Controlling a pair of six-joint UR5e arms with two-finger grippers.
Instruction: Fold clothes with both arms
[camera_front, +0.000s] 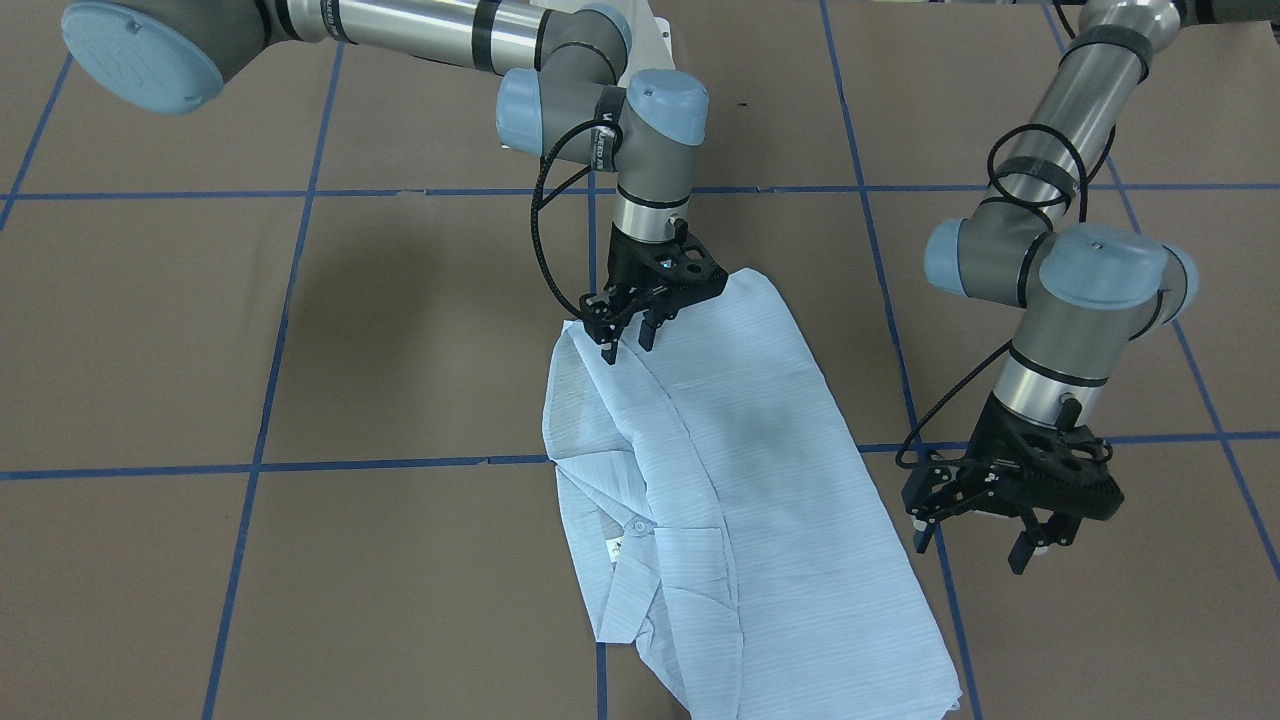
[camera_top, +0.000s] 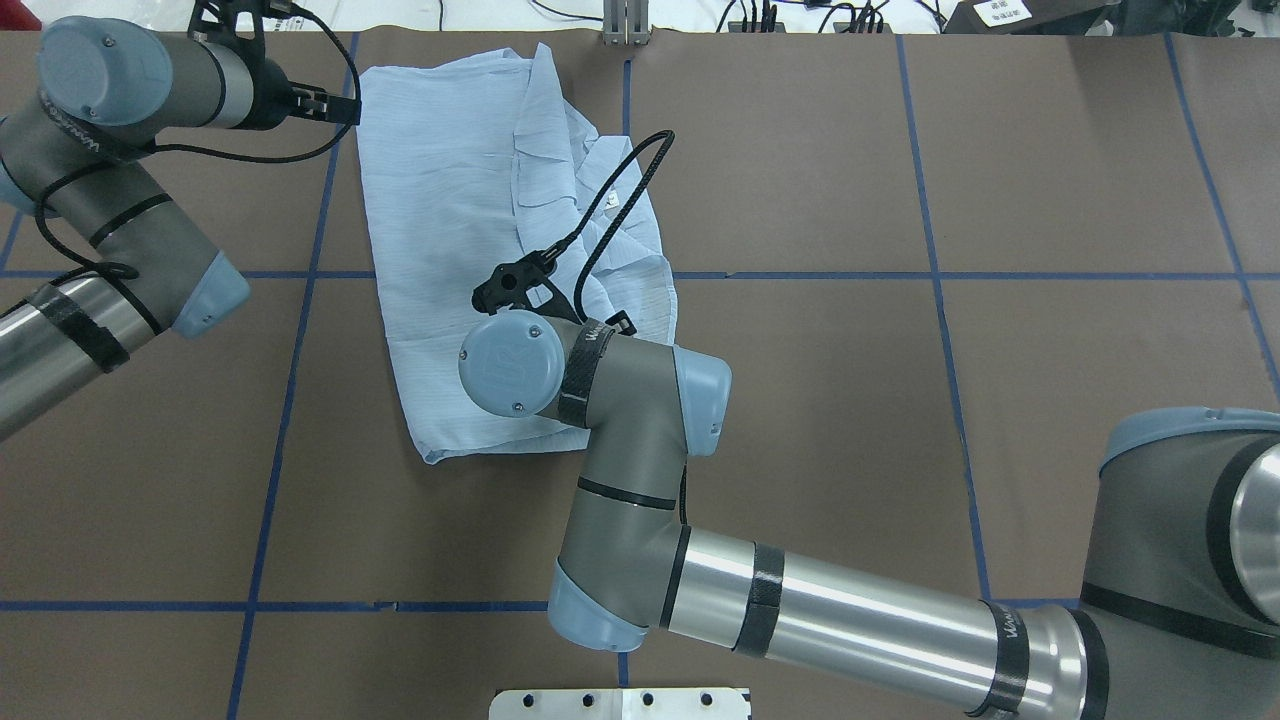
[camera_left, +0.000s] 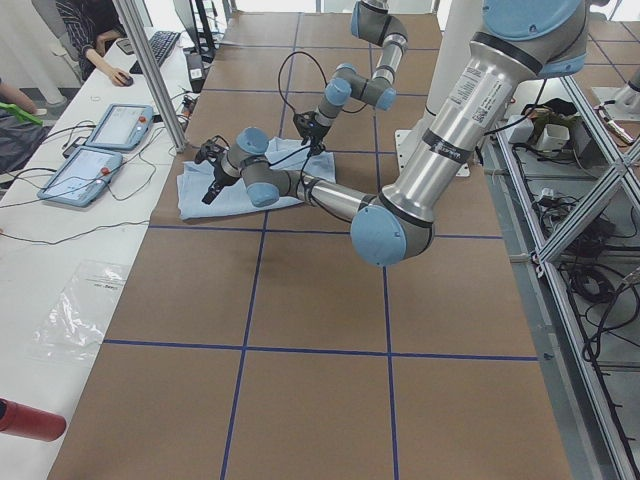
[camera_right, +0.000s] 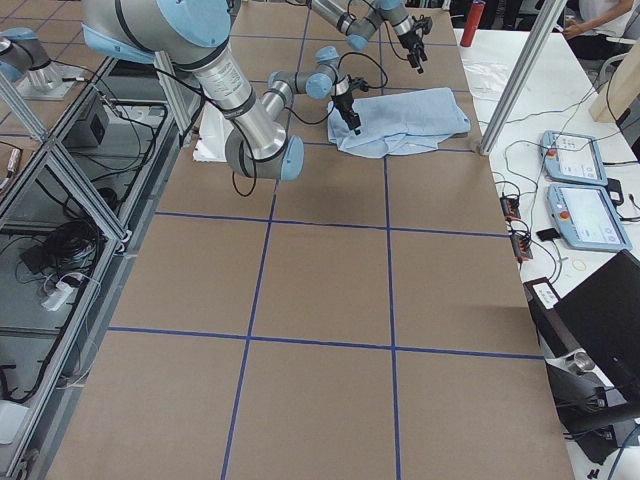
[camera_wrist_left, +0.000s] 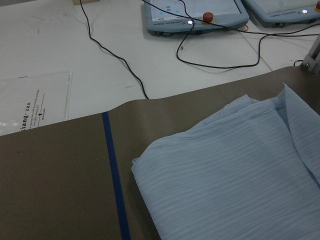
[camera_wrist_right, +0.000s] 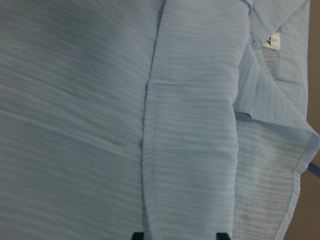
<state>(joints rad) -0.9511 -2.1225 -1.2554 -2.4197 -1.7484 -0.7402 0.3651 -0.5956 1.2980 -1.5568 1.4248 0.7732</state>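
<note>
**Front view.**
- Shirt (camera_front: 740, 470): you have it lying flat on the table (camera_front: 300, 330), folded into a long strip. The collar and a small label are in the half farther from the robot.
- Right gripper (camera_front: 627, 345): points down at the shirt's end nearest the robot. Its fingers are apart with the tips at the cloth, and you cannot tell whether they touch it.
- Left gripper (camera_front: 970, 548): fingers spread wide, nothing between them. It sits just beside the shirt's long edge, off the cloth.

**Overhead view.**
- Shirt (camera_top: 450, 200): the right arm's wrist covers its near end and hides most of that gripper.
- Left gripper: just beside the shirt's far corner.

**Left side view.**
- Shirt (camera_left: 200, 197): you see the left arm reaching to its near edge and the right arm coming down on its far side.
- Both grippers are too small to judge here.

**Right side view.**
- Shirt (camera_right: 410, 120): the right arm stands over its near end and the left arm is beyond it.

**Left wrist view.**
- Shirt (camera_wrist_left: 225, 170): one folded corner shows.
- Tape line (camera_wrist_left: 114, 165): near that corner.
- Pendants (camera_wrist_left: 195, 15): on the white bench well beyond the shirt.

**Right wrist view.**
- Shirt: fills the frame.
- Placket (camera_wrist_right: 150, 150): runs lengthwise down the cloth.
- Label (camera_wrist_right: 273, 41): toward the collar end.
- Fingertips (camera_wrist_right: 137, 235): two of them, set apart over the cloth on either side of the placket.
</note>
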